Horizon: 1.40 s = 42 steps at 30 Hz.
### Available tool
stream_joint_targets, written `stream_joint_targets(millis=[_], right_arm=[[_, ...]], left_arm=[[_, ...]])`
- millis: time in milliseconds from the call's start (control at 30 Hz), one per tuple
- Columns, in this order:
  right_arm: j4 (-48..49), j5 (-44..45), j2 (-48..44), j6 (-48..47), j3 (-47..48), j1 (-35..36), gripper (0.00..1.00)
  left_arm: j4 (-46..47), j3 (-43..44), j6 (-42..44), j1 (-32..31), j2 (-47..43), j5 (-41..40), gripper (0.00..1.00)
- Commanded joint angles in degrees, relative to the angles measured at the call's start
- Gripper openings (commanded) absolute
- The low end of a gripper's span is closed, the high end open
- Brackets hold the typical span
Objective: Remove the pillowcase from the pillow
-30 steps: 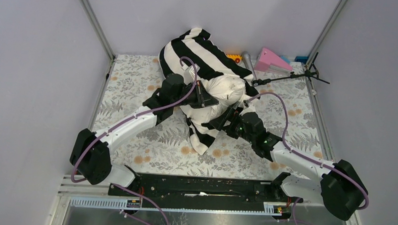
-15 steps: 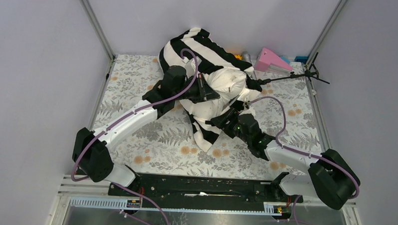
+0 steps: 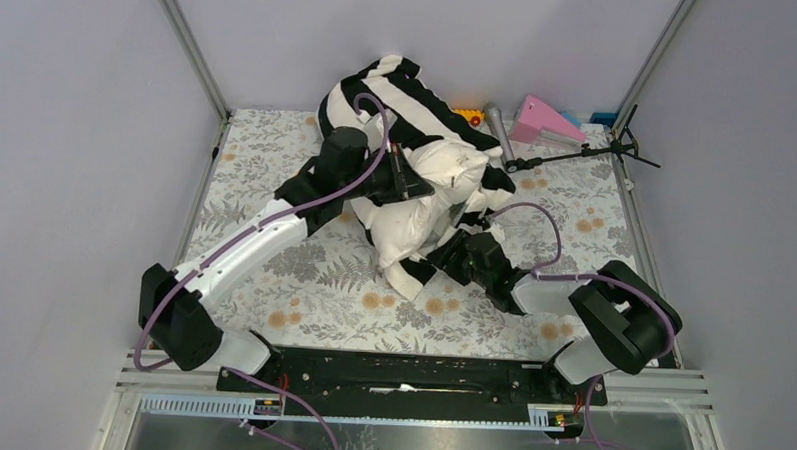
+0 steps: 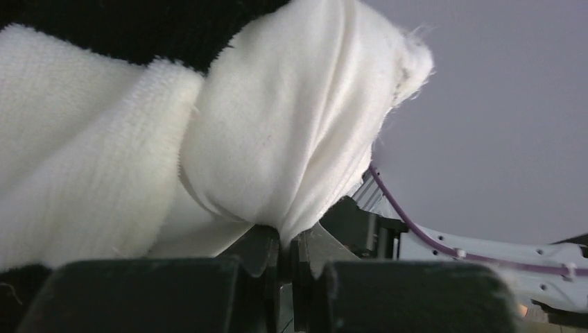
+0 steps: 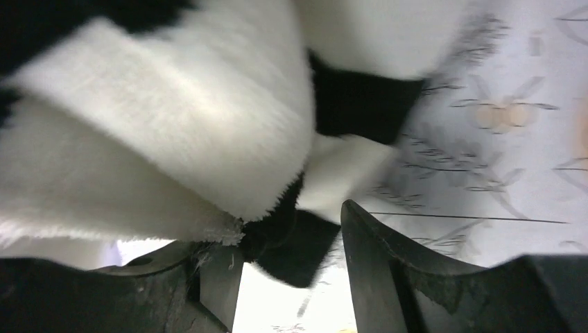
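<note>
— What has the left gripper (image 4: 286,243) got?
— Its jaws are pinched tight on a corner of smooth cream cloth, which I take for the pillow (image 4: 277,139), lifted mid-table

— And the right gripper (image 5: 288,232)?
— Jaws partly apart, astride a black-and-white fold of the pillowcase (image 5: 173,118) at its near edge, low over the flowered table (image 3: 302,282); no firm pinch shows

— How far along, then?
— Roughly half, I'd judge. The pillow's near end bulges bare, while the striped cover bunches over its far end against the back wall. What's left: grip the cover, pull it away from the held pillow until it comes free
</note>
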Motion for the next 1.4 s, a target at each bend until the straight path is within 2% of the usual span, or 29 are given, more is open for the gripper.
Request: stream_joint_targets(millis=[0, 200, 367, 500, 600, 767, 867, 933, 1033, 1133, 1233, 1300, 1333, 1367], right_arm=[[-3.95, -0.66, 2.89, -2.38, -1.06, -2.29, 0.57], [-3.84, -2.59, 2.98, -3.84, -0.37, -6.4, 0.57], [-7.16, -4.04, 1.73, -7.58, 4.32, -9.12, 0.58], [-10.51, -6.21, 0.44, -14.61, 10.87, -10.93, 0.62], [-6.52, -13.56, -1.06, -20.99, 12.83, -11.9, 0.72], [2.56, -20.05, -5.37, -27.13, 11.45, -12.57, 0.75], [11.25, -25.41, -8.69, -29.58, 8.0, -12.59, 0.77], [16.42, -29.13, -10.46, -30.38, 5.59, -12.6, 0.83], [21.77, -32.66, -12.66, -31.69, 2.45, -12.59, 0.92], [24.48, -34.41, -14.36, -32.84, 0.63, -12.56, 0.96], [20.45, -29.97, -16.23, -34.63, 1.81, -12.57, 0.95], [17.5, -26.33, -17.48, -35.44, 2.48, -12.58, 0.9], [16.91, -23.26, -17.99, -35.26, 2.61, -12.59, 0.82], [16.11, -20.42, -18.33, -34.59, 2.92, -12.61, 0.64]], left_arm=[[11.16, 5.7, -0.12, 0.76, -8.12, -1.54, 0.0], [11.82, 3.14, -1.39, 0.93, -10.16, -0.16, 0.0], [15.77, -0.96, -5.01, 0.89, -12.71, 8.6, 0.0], [11.42, -2.84, -2.32, 0.85, -16.04, 15.04, 0.0], [9.38, -8.77, -0.12, 0.85, -21.46, 12.99, 0.0], [3.4, -15.2, 3.64, 0.86, -25.13, 11.36, 0.0], [-0.1, -16.76, 5.91, 0.9, -26.41, 8.74, 0.0], [-1.94, -17.04, 7.53, 0.85, -27.42, 6.2, 0.0], [-3.89, -16.86, 8.97, 0.85, -28.76, 1.8, 0.0], [-3.98, -17.42, 9.91, 0.85, -30.12, -0.89, 0.0], [-2.29, -18.69, 10.4, 0.85, -30.57, 0.57, 0.0], [-0.91, -19.76, 10.38, 0.85, -30.58, 2.01, 0.0], [-0.3, -20.3, 10.28, 0.85, -30.57, 2.61, 0.0], [0.43, -20.9, 10.21, 0.85, -30.78, 3.1, 0.0]])
